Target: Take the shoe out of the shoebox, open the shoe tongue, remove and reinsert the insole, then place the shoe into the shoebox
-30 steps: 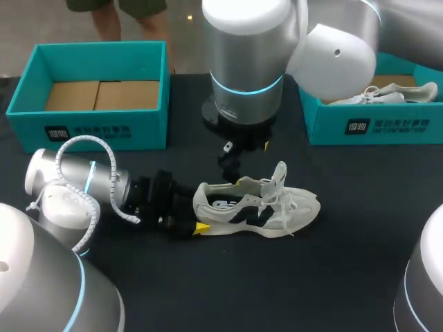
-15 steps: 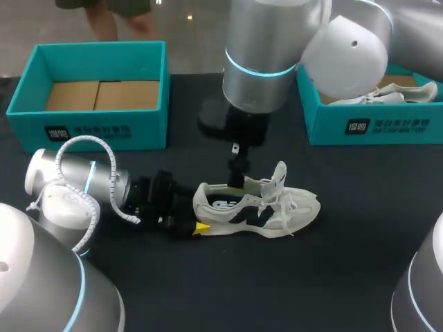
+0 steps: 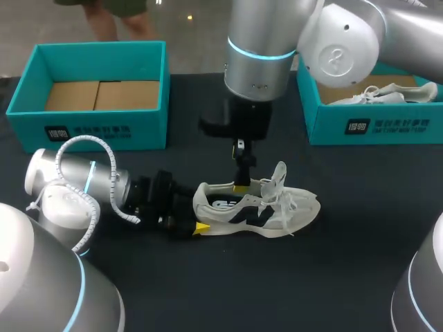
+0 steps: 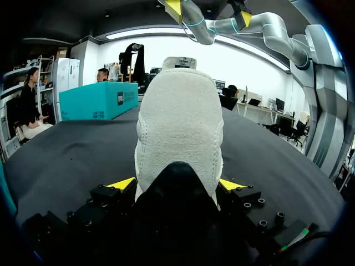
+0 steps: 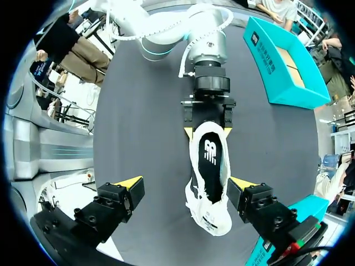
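A white sneaker [image 3: 266, 207] lies on its sole on the black table, toe to the right. Its dark insole [image 5: 211, 152] with a white logo shows inside. My left gripper [image 3: 197, 211] lies low on the table and is shut on the shoe's heel [image 4: 178, 122], one yellow tip pressed against each side. My right gripper [image 3: 241, 181] hangs straight down over the shoe's opening, just behind the raised tongue [image 3: 278, 173]. In the right wrist view it [image 5: 187, 183] stands open, with the shoe [image 5: 209, 183] below and between its fingers, nearer one of them.
An empty teal shoebox [image 3: 90, 128] with a cardboard floor stands at the back left. A second teal shoebox [image 3: 374, 128] at the back right holds another white shoe [image 3: 384, 95]. Bare black table lies in front of the sneaker.
My right arm has turned its open gripper in place over the shoe's opening. The left gripper and the shoe have not moved.
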Controlling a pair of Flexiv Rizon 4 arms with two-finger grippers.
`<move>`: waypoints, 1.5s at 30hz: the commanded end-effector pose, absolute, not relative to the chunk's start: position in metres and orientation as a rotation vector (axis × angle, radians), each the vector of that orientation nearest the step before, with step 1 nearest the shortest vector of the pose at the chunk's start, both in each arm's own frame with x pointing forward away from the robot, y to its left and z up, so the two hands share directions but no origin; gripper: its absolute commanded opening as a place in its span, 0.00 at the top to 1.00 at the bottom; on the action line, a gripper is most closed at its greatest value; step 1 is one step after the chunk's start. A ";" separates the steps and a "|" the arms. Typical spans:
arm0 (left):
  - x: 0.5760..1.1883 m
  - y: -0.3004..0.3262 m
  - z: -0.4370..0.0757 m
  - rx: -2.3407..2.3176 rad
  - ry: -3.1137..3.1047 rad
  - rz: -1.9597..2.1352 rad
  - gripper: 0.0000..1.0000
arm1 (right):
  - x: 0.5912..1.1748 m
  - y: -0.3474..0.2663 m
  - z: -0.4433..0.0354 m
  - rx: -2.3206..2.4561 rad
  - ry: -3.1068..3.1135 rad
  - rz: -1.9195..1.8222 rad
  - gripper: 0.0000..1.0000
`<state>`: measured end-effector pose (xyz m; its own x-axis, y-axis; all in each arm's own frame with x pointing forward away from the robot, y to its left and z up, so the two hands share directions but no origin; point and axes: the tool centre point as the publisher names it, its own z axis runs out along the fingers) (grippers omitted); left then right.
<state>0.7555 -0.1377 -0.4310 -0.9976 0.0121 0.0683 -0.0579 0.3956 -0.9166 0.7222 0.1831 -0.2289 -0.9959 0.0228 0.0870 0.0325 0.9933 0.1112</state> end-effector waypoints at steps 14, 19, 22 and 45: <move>0.755 -0.137 -0.433 0.043 -2.572 1.689 1.00 | 0.727 0.190 -0.241 -0.028 -3.016 -0.171 1.00; 0.755 -0.137 -0.433 0.043 -2.572 1.689 1.00 | 0.728 0.190 -0.259 -0.047 -2.979 -0.178 1.00; 0.755 -0.137 -0.433 0.043 -2.572 1.689 1.00 | 0.731 0.189 -0.270 -0.045 -2.954 -0.179 1.00; 0.755 -0.137 -0.433 0.043 -2.572 1.689 1.00 | 0.762 0.176 -0.325 -0.087 -2.931 -0.113 1.00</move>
<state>0.7555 -0.1377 -0.4310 -0.9976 0.0121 0.0683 -0.0579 0.3956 -0.9166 0.7556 0.1701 -0.3189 -0.9787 0.0508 0.1990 0.0678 0.9945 0.0793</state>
